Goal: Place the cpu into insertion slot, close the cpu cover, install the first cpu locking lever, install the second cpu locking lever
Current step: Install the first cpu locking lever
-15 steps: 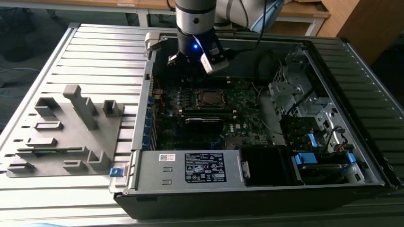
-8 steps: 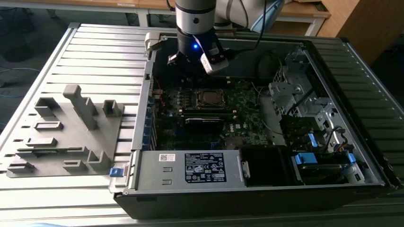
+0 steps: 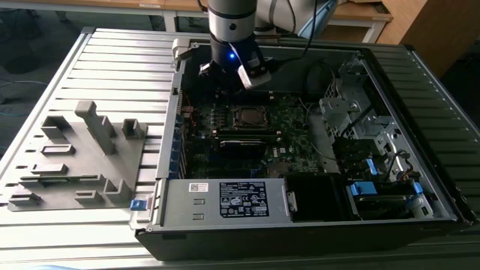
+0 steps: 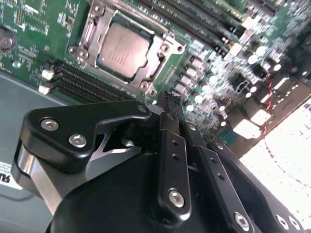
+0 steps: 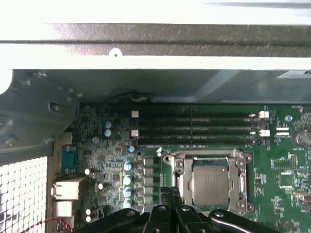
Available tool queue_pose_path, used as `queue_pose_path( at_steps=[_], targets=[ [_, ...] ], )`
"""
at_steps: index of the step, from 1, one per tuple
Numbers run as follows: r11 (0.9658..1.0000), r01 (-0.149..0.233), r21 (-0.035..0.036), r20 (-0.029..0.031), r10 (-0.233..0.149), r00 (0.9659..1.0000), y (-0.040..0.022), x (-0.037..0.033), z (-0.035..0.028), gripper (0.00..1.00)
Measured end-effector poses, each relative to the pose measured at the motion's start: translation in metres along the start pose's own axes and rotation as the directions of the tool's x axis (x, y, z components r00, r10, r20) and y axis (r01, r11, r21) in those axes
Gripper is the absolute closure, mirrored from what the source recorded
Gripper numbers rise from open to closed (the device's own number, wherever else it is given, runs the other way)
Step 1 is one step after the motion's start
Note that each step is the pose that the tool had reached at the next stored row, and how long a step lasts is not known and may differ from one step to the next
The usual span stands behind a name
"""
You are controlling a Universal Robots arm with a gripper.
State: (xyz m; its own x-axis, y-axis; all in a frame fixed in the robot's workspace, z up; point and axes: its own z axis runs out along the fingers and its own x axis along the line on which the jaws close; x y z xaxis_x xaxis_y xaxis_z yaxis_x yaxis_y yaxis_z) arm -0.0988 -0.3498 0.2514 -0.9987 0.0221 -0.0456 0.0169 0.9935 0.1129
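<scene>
Hand [image 4: 171,97], fingers together and empty, hovers near the cpu [image 4: 121,51] under its cpu cover [image 4: 91,34].

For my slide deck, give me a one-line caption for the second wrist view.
Shut pincer hovers over the motherboard near the cpu, which sits framed by the closed cpu cover.

Your cpu [image 5: 210,182] shows dull grey inside the shiny silver cpu cover [image 5: 241,179]. Around the cpu, the motherboard [image 5: 284,182] is green.
</scene>
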Motion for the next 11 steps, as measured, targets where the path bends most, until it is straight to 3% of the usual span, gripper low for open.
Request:
queue_pose_path(
  at_steps=[1,3,11],
  targets=[
    [1.0,0.0,-0.0061,0.0001,0.0,1.0,-0.0005,0.0007,-0.0001,0.89],
    [0.9999,0.0,-0.0118,0.0007,0.0,1.0,-0.0016,0.0025,-0.0002,0.89],
    [0.9999,0.0,-0.0136,0.0021,0.0,1.0,-0.0054,0.0092,-0.0009,0.89]
  ],
)
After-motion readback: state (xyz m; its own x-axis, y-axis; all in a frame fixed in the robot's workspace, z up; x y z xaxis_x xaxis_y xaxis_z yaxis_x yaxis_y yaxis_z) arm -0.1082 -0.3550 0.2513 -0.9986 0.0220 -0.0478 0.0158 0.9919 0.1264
